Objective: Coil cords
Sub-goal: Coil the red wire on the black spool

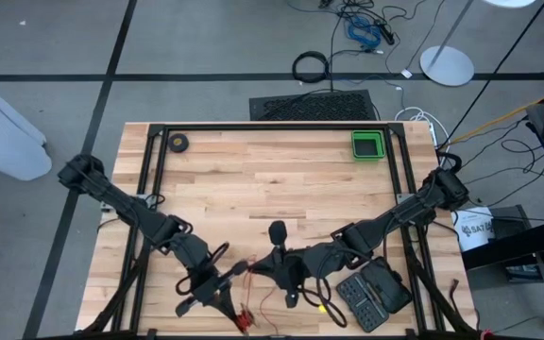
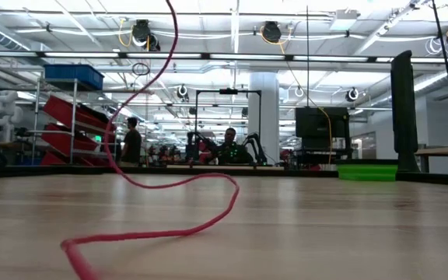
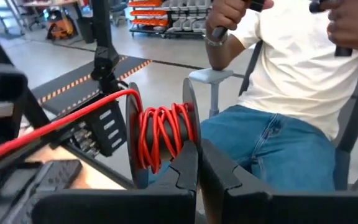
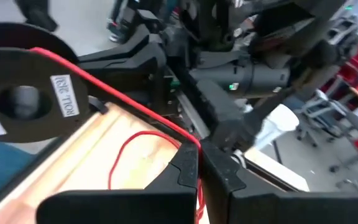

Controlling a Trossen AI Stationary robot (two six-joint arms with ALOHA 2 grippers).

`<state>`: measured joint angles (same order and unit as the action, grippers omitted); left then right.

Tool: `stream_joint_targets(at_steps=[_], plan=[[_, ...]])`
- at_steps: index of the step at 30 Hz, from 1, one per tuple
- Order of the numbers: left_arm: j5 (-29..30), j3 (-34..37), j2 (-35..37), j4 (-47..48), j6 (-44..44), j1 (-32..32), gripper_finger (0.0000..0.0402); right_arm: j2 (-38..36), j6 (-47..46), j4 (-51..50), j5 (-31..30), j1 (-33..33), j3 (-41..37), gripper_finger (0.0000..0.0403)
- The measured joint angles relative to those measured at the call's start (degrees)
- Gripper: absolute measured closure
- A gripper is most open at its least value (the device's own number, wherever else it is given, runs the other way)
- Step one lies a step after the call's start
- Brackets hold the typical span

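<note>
Thin red wire [image 3: 55, 121] on dark plastic spool [image 3: 160, 134]: light, floppy, springy. Left gripper [image 3: 199, 163] clamps spool flange; right gripper [image 4: 199, 163] pinches wire. Grip flanges.

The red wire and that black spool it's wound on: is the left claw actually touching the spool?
Touching. In the left wrist view the left gripper has its fingers shut on the rim of the spool, with no gap, and the red wire runs off taut.
</note>
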<state>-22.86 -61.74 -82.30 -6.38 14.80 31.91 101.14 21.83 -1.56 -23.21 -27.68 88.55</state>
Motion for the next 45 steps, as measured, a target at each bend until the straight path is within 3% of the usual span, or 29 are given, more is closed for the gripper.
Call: stream_joint_targets(at_steps=[19, 28, 45], plan=[[2.1, -2.6, 0.2, -3.7, 5.7, 1.6, 0.0396, 0.1, -4.7, -0.2, 7.5, 0.9, 0.0, 0.0403], [2.1, -2.6, 0.1, -8.0, 7.0, 2.3, 0.0396, 0.5, -9.1, -0.1, 17.2, 1.6, 0.0, 0.0403], [3.5, -2.6, -1.6, -15.1, 8.7, 2.8, 0.0396, 3.9, -5.9, 6.1, 20.3, 3.4, 0.0, 0.0403]])
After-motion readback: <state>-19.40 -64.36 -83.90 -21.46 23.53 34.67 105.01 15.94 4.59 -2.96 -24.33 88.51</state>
